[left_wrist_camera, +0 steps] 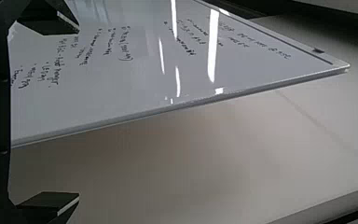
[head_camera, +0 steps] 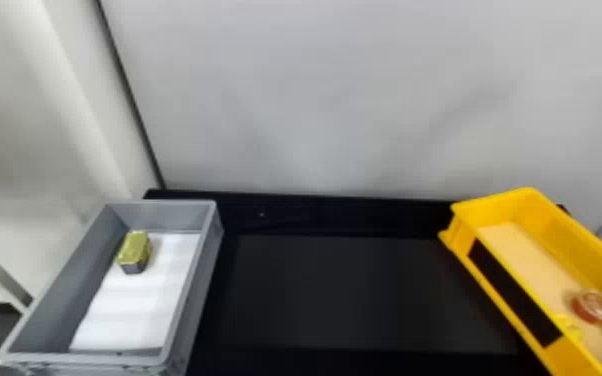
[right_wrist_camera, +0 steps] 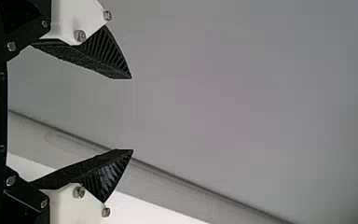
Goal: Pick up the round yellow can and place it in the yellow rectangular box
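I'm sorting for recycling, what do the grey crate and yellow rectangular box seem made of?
The grey crate looks like matte plastic, from its rounded, moulded rim. The yellow rectangular box is probably satin plastic, given its even colour.

So the worktop (head_camera: pixel 365 295) was plain black, with a darker strip along its far edge. Two boxes sat right on it, well apart: a grey box (head_camera: pixel 165 215) over at the left end, and the yellow rectangular box (head_camera: pixel 550 230) at the right end, black panel on its side facing the middle. Both stood upright, openings up.
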Robot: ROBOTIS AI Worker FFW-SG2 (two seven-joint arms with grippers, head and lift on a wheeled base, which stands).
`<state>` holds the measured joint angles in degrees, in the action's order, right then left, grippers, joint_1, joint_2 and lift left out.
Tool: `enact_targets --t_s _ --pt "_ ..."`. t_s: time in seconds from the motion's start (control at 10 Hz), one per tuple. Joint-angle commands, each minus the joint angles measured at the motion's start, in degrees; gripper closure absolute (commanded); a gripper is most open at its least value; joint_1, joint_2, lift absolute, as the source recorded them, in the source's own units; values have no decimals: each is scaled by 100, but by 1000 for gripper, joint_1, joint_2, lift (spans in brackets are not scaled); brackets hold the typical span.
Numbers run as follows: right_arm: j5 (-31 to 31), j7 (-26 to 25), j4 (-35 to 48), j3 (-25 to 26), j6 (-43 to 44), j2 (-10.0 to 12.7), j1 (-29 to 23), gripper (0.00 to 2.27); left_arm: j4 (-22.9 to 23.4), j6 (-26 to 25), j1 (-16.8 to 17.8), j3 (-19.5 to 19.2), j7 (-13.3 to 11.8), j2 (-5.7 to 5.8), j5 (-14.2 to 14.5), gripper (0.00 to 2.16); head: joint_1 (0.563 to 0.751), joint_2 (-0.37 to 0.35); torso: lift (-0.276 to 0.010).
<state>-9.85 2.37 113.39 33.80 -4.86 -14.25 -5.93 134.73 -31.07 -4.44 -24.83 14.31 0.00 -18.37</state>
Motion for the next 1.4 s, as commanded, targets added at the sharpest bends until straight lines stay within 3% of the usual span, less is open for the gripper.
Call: enact_targets --t_s 0.0,0.4,0.7,1.1,1.3 --pt "158 -308 192 320 160 -227 144 309 0 30 -4 -23 3 -15 0 30 694 14 -61" --pt "686 -826 289 408 134 -491 399 309 0 30 -4 -23 3 -15 0 30 694 14 -61" --pt "669 -1107 447 460 143 -605 505 308 0 47 -4 -32 3 -15 0 30 694 14 -61" --pt "1372 -1142 763 777 310 -799 698 309 0 56 -13 -76 3 -15 0 30 694 14 -61" --pt "1697 -1450 983 917 301 -931 698 308 18 56 -22 -94 12 -15 0 30 694 14 -61"
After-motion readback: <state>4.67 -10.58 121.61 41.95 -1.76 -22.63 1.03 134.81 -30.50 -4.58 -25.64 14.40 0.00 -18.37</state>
